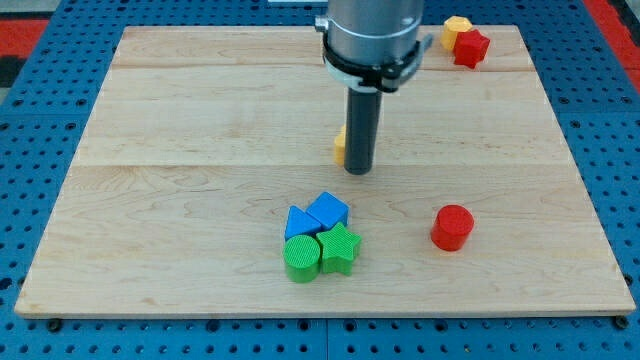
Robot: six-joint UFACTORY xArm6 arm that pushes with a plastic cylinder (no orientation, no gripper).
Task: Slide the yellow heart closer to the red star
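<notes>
My tip [359, 170] touches a mostly hidden yellow block [341, 146] mid-board; it holds nothing. The red star-shaped block [471, 47] sits beside the yellow hexagonal block [455, 28], top right.

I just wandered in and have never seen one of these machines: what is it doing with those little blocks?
A robot arm is pushing small blocks around a wooden board with a dark rod. My tip sits near the board's middle, right beside a yellow block that the rod mostly hides, so its shape is unclear. At the view's top right, a red star touches another yellow block. A red cylinder stands alone lower right; two blue and two green blocks cluster below the tip.
</notes>
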